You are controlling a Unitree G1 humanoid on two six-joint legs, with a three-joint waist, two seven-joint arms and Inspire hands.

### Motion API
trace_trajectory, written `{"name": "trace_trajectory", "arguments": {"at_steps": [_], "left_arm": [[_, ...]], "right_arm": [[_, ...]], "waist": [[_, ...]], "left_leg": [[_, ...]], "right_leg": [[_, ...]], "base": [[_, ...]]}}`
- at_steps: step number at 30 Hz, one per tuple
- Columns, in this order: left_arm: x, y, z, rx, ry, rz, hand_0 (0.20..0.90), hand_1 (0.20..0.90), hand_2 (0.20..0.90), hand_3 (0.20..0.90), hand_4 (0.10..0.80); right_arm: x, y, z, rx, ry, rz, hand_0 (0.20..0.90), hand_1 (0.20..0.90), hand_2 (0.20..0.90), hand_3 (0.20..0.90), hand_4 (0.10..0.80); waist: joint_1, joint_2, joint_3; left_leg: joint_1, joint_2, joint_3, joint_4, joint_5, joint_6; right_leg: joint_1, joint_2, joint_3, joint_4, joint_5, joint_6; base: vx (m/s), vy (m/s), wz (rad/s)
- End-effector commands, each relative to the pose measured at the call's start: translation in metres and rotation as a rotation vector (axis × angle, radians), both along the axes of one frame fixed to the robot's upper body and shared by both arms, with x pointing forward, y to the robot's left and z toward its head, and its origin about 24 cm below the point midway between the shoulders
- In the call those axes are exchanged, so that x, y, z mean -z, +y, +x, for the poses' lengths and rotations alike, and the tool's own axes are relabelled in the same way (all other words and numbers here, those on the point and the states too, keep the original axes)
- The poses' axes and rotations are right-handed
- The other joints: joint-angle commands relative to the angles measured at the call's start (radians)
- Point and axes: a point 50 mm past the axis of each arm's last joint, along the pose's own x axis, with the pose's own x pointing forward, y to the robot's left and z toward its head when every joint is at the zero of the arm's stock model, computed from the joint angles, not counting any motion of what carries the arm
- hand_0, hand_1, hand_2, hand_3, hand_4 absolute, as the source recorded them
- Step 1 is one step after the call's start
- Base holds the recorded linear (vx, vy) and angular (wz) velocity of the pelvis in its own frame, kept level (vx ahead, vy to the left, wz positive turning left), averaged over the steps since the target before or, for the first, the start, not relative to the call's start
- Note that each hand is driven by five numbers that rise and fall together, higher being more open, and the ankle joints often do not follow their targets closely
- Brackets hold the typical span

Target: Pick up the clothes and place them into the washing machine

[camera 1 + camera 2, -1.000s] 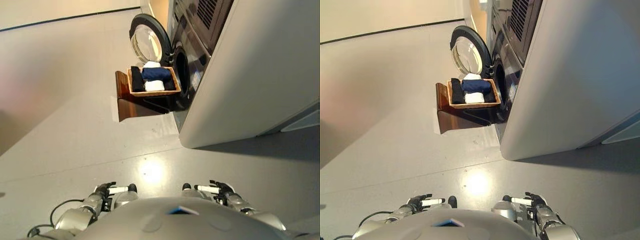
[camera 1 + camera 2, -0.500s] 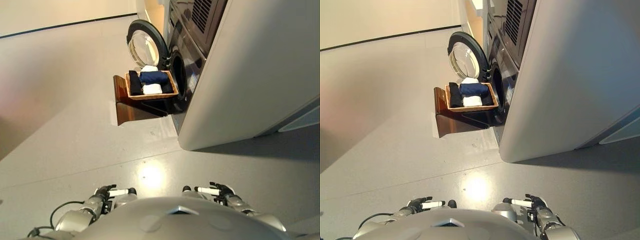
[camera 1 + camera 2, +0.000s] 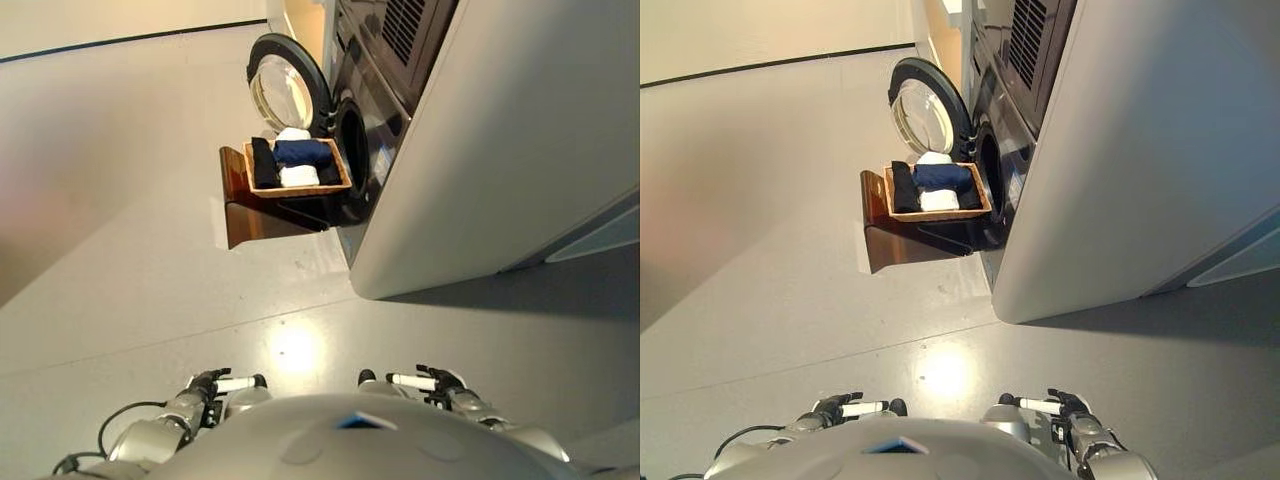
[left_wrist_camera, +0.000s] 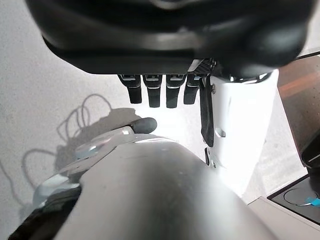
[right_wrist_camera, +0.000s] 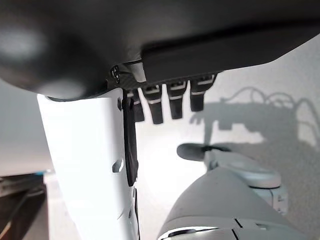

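Folded clothes (image 3: pixel 296 160) fill a wicker basket (image 3: pixel 296 186) on a brown stand (image 3: pixel 250 205) just before the washing machine (image 3: pixel 365 140), its door (image 3: pixel 285 90) open, far from the empty left hand (image 3: pixel 215 384) and right hand (image 3: pixel 425 381), fingers relaxed.

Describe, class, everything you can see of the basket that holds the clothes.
The basket is a shallow rectangular tray with light brown walls, apparently woven or wooden. It sits level on a dark brown stand, right beside the washing machine and below its open round door. Inside lie folded clothes: black, navy and white pieces. Neither hand touches it.
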Motion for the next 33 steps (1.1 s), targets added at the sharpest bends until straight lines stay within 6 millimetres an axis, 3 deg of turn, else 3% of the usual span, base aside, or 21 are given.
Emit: {"name": "trace_trajectory", "arguments": {"at_steps": [1,2,4,9,18,24,28,31,33], "left_arm": [[-0.006,0.017,0.017,0.006,-0.021,0.061,0.900,0.900,0.900,0.900,0.800],[-0.006,0.017,0.017,0.006,-0.021,0.061,0.900,0.900,0.900,0.900,0.800],[-0.007,0.020,0.018,0.018,-0.023,0.079,0.900,0.900,0.900,0.900,0.800],[-0.008,0.022,0.019,0.030,-0.025,0.092,0.900,0.900,0.900,0.900,0.800],[-0.006,0.015,0.019,0.054,-0.030,0.086,0.900,0.900,0.900,0.900,0.800],[-0.010,0.020,0.030,-0.002,-0.104,0.106,0.900,0.900,0.900,0.900,0.800],[-0.014,0.020,0.046,-0.009,-0.165,0.108,0.900,0.900,0.900,0.900,0.800],[-0.014,0.015,0.055,0.012,-0.188,0.106,0.900,0.900,0.900,0.900,0.800],[-0.013,0.011,0.053,-0.004,-0.189,0.098,0.900,0.900,0.900,0.900,0.800]], "right_arm": [[-0.006,-0.013,0.020,-0.026,-0.031,-0.049,0.900,0.900,0.900,0.900,0.800],[-0.006,-0.013,0.020,-0.026,-0.031,-0.049,0.900,0.900,0.900,0.900,0.800],[-0.013,-0.020,0.041,-0.028,-0.110,-0.077,0.900,0.900,0.900,0.900,0.800],[-0.019,-0.025,0.057,-0.016,-0.169,-0.099,0.900,0.900,0.900,0.900,0.800],[-0.029,-0.006,0.102,-0.188,-0.300,-0.108,0.900,0.900,0.900,0.900,0.800],[-0.067,-0.018,0.156,-0.243,-0.538,-0.183,0.900,0.900,0.900,0.900,0.800],[-0.076,-0.024,0.167,-0.250,-0.556,-0.220,0.900,0.900,0.900,0.900,0.800],[-0.085,-0.007,0.187,-0.165,-0.665,-0.149,0.900,0.900,0.900,0.900,0.800],[-0.084,0.008,0.188,-0.161,-0.701,-0.078,0.900,0.900,0.900,0.900,0.800]], "waist": [[0.024,0.009,0.057],[0.024,0.009,0.057],[0.027,0.009,0.054],[0.032,0.009,0.049],[0.050,0.000,0.050],[0.056,-0.001,0.058],[0.060,0.002,0.060],[0.062,0.010,0.061],[0.062,0.012,0.061]], "left_leg": [[0.000,-0.134,0.068,-0.003,-0.056,0.071],[0.000,-0.134,0.068,-0.003,-0.056,0.071],[-0.004,-0.141,0.075,-0.003,-0.059,0.072],[-0.006,-0.145,0.077,-0.003,-0.064,0.068],[-0.004,-0.143,0.066,-0.003,-0.063,0.059],[0.005,-0.140,0.060,-0.003,-0.061,0.051],[0.013,-0.137,0.056,-0.003,-0.060,0.049],[0.016,-0.136,0.058,-0.003,-0.058,0.049],[0.016,-0.135,0.061,-0.003,-0.056,0.048]], "right_leg": [[0.001,0.043,0.012,0.059,-0.076,-0.003],[0.000,0.043,0.012,0.060,-0.076,-0.003],[-0.003,0.034,0.014,0.052,-0.066,0.004],[0.001,0.024,0.012,0.035,-0.056,0.011],[0.019,0.021,-0.013,0.016,-0.056,0.011],[0.038,0.023,-0.029,0.010,-0.059,0.010],[0.048,0.023,-0.036,0.008,-0.061,0.008],[0.052,0.024,-0.035,0.006,-0.061,0.007],[0.053,0.024,-0.037,0.005,-0.062,0.008]], "base": [[0.004,0.039,-0.04],[0.012,0.065,-0.05],[0.027,0.070,-0.05],[0.017,0.024,0.00],[0.000,0.000,0.00],[-0.001,-0.024,0.03],[-0.001,-0.037,0.03],[0.000,0.000,0.00],[0.000,0.000,0.00]]}}
